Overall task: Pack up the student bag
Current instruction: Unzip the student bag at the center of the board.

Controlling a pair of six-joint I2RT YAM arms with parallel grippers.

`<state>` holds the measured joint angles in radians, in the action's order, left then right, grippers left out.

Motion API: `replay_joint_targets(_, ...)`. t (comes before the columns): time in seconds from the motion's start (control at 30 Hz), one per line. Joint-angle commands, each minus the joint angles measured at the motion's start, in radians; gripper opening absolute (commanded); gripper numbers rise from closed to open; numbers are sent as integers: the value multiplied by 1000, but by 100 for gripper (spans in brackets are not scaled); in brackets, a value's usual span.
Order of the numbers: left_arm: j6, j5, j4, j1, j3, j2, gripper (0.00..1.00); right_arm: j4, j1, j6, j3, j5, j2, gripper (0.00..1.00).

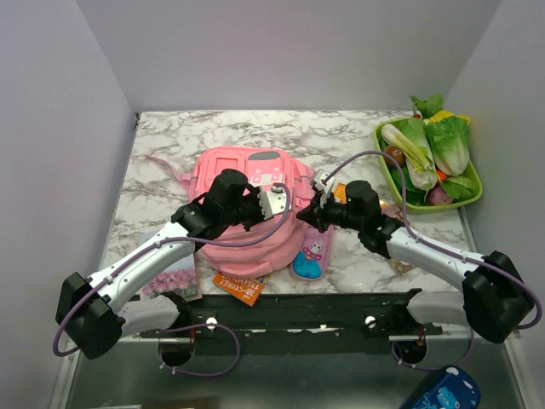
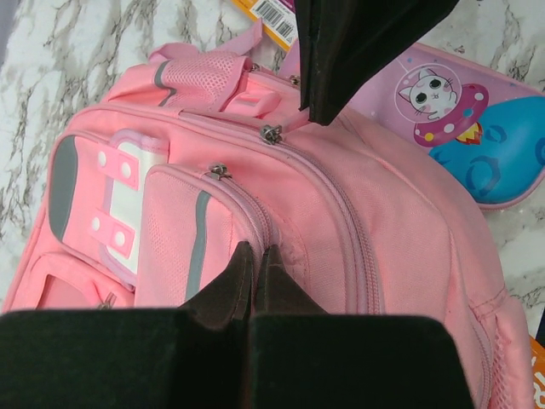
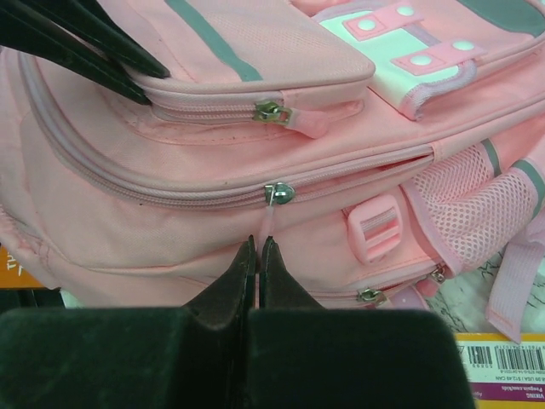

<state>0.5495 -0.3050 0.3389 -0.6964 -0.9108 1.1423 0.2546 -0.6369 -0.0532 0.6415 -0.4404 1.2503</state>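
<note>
Both arms reach forward and angle inward, wrists bent down, tips close together. Left gripper [image 2: 255,252]: fingers pressed together. Right gripper [image 3: 257,244]: fingers closed, pinching a thin zip pull [image 3: 270,220] at the tips. The left fingertips sit up-left of the right tips, apart.
</note>
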Motion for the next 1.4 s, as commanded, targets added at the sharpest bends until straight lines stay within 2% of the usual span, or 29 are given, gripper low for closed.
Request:
replay_joint_targets(0.0, -39, 72, -121, -12, -54, 22, 0, 46, -113, 50, -28, -20, -54, 1)
replay_joint_targets(0.2, -118, 142, -181, -14, -27, 34, 0, 29, -204, 96, -62, 61, -141, 1)
replay_joint_targets(0.4, -143, 171, -213, -15, -25, 39, 0, 14, -239, 124, -83, 101, -201, 1)
replay_joint_targets(0.83, -255, 198, -195, -26, -154, 112, 0, 98, -402, 173, -3, 193, -55, 1)
replay_joint_targets(1.03, -387, 285, -111, -26, -338, 229, 0, 112, -469, 181, 27, 383, 0, 1)
replay_joint_targets(1.17, -459, 363, 130, -25, -602, 379, 0, 117, -492, 182, 21, 528, -8, 1)
replay_joint_targets(1.27, -535, 373, 205, -14, -713, 461, 0, 120, -494, 179, 14, 620, -31, 1)
replay_joint_targets(1.37, -600, 362, 280, -14, -837, 539, 0, 115, -494, 161, 17, 649, -40, 1)
